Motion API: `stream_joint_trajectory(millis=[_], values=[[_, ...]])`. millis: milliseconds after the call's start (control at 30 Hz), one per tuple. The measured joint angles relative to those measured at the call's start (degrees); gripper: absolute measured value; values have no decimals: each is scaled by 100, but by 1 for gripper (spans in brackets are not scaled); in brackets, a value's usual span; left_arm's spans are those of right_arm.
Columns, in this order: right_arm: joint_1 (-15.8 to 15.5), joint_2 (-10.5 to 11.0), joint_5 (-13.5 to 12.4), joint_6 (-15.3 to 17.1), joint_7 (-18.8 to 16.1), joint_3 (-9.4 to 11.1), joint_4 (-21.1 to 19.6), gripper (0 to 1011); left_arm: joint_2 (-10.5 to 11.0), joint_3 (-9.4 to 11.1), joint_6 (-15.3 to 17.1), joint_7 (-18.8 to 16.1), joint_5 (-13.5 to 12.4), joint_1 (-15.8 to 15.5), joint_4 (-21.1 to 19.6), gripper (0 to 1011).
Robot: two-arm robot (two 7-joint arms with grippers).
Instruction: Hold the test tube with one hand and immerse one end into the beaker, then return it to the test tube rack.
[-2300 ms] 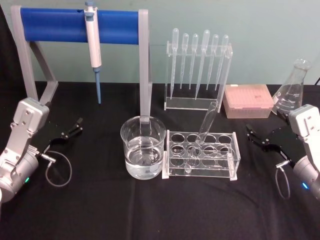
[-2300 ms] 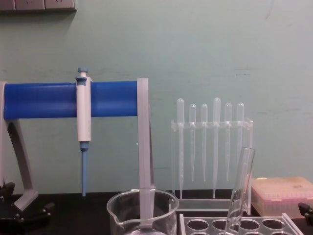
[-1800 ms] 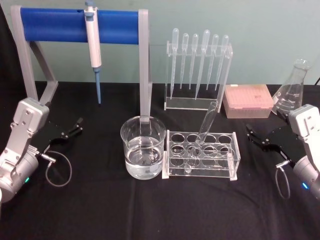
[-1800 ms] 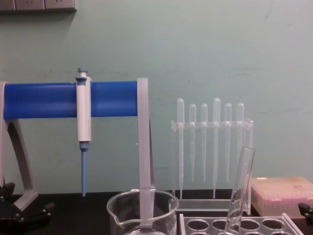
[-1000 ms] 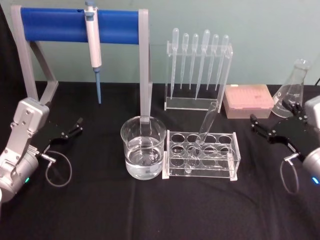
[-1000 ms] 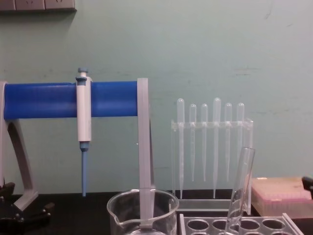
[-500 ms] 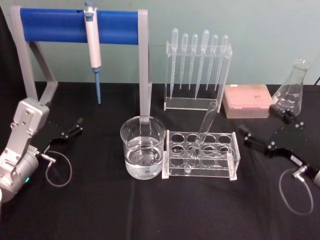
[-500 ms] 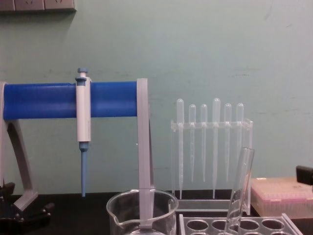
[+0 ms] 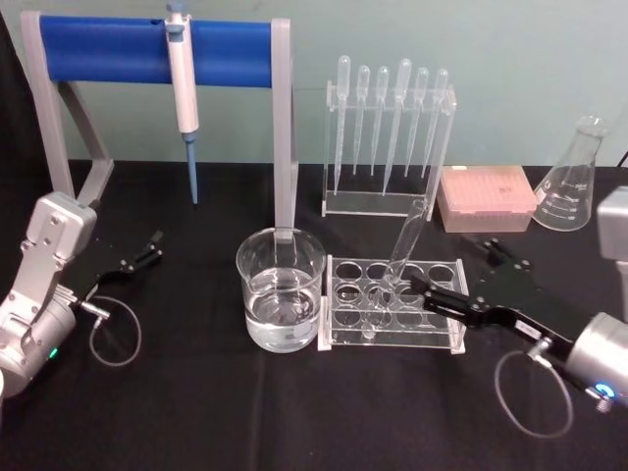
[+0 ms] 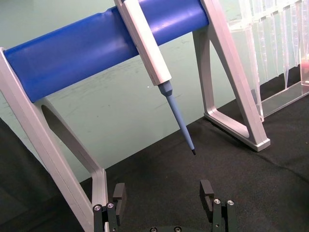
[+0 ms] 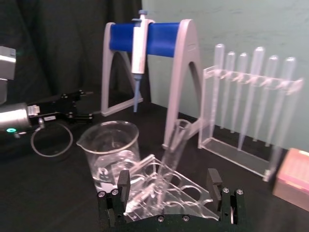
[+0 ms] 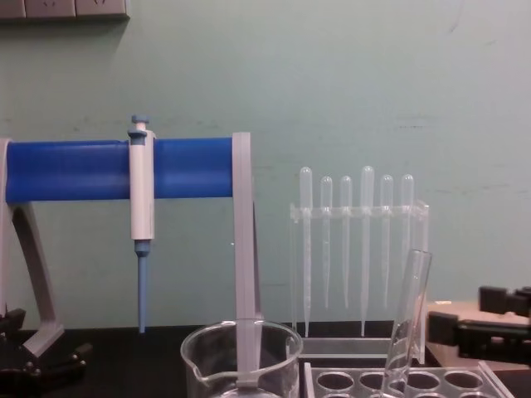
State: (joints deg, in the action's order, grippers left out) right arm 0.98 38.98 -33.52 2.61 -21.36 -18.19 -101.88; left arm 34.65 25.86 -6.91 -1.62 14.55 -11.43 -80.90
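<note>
The test tube [image 9: 400,257] leans upright-tilted in a clear rack [image 9: 446,319], its rim toward the back right; it also appears as the test tube [image 12: 408,323] and the test tube [image 11: 173,145]. Left of the rack stands the beaker [image 9: 257,294], part-filled with clear liquid, also seen as the beaker [image 12: 241,356]. My right gripper [image 9: 459,267] is open, just right of the tube at mid-height, not touching it; in its wrist view the right gripper [image 11: 169,183] frames the tube between its jaws. My left gripper [image 9: 147,250] rests open at the far left, seen again as the left gripper [image 10: 163,193].
A blue-barred stand [image 9: 147,49] holding a pipettor [image 9: 183,88] spans the back left. A rack of plastic pipettes [image 9: 388,128], a pink tip box [image 9: 486,196] and a conical flask [image 9: 574,182] line the back right.
My right gripper has swung in from the far right toward the rack and now sits beside the test tube, still open. The left arm, tube and beaker have not moved.
</note>
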Motion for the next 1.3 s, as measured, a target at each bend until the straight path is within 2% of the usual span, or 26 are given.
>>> stream_joint_trajectory(millis=[233, 600, 1067, 1300], values=[[372, -316, 132, 173, -186, -167, 319, 1003, 0, 0, 0, 0, 0, 0, 0, 1000], [685, -736, 237, 205, -214, -210, 683, 1003, 0, 0, 0, 0, 0, 0, 0, 1000], [781, -994, 325, 302, -155, -241, 820, 1003, 0, 0, 0, 0, 0, 0, 0, 1000], [780, -987, 325, 302, -151, -243, 821, 1003, 0, 0, 0, 0, 0, 0, 0, 1000]])
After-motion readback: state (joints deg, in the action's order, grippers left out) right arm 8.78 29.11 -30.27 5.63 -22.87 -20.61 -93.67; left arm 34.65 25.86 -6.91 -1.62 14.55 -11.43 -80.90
